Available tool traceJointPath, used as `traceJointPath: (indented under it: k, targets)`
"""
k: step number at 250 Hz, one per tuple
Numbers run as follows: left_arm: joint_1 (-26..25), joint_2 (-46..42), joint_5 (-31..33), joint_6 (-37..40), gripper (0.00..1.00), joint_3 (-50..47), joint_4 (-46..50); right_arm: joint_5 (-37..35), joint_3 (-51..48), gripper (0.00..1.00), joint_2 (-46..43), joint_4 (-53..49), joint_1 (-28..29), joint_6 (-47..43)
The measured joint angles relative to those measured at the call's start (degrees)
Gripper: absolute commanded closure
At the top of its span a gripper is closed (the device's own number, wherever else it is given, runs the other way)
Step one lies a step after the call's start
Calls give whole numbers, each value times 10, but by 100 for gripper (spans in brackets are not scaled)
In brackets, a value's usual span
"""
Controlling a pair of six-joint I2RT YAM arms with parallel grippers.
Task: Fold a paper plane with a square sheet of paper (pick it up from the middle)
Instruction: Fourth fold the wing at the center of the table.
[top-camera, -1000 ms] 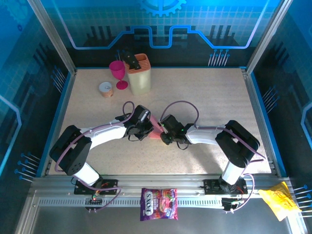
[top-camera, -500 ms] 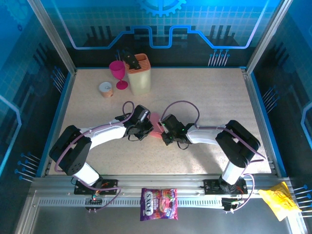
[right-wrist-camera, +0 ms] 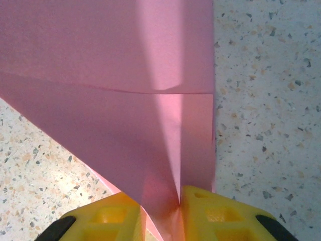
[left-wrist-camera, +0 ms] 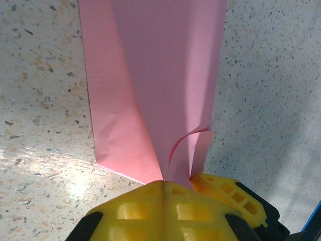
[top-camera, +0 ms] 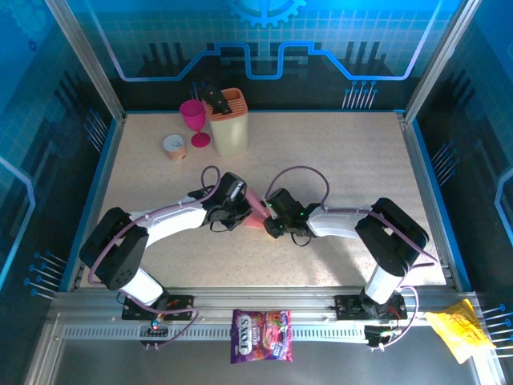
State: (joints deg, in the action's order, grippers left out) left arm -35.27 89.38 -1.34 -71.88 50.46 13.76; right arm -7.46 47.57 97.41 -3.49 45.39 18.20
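Honestly, barely anything has shifted since a second ago: left pincer [left-wrist-camera: 163, 182] stays clamped on one end of the part-folded sheet of paper [left-wrist-camera: 150, 75] and right pincer stays part open around the other, near the middle of the counter [top-camera: 361, 160], so it's probably crease-pressing.

A beige knife block [top-camera: 228, 127], pink goblet [top-camera: 193, 117] and small round cup [top-camera: 174, 147] stand at the speckled tabletop's [top-camera: 345, 152] far left. A purple candy bag [top-camera: 261, 335] and yellow wrapper [top-camera: 458, 329] lie on the near rail.
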Motion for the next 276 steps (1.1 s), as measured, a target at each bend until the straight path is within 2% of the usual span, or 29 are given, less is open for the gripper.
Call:
traceJointPath:
  k: [118, 222, 276]
  targets:
    - [0, -9, 0, 0, 100, 0, 2, 2, 15, 76, -10, -33, -1, 10]
    - [-3, -17, 0, -1, 100, 0, 2, 2, 16, 100, -10, -33, 0, 27]
    - [-8, -28, 0, -2, 100, 0, 7, 3, 16, 100, -9, -30, 0, 30]
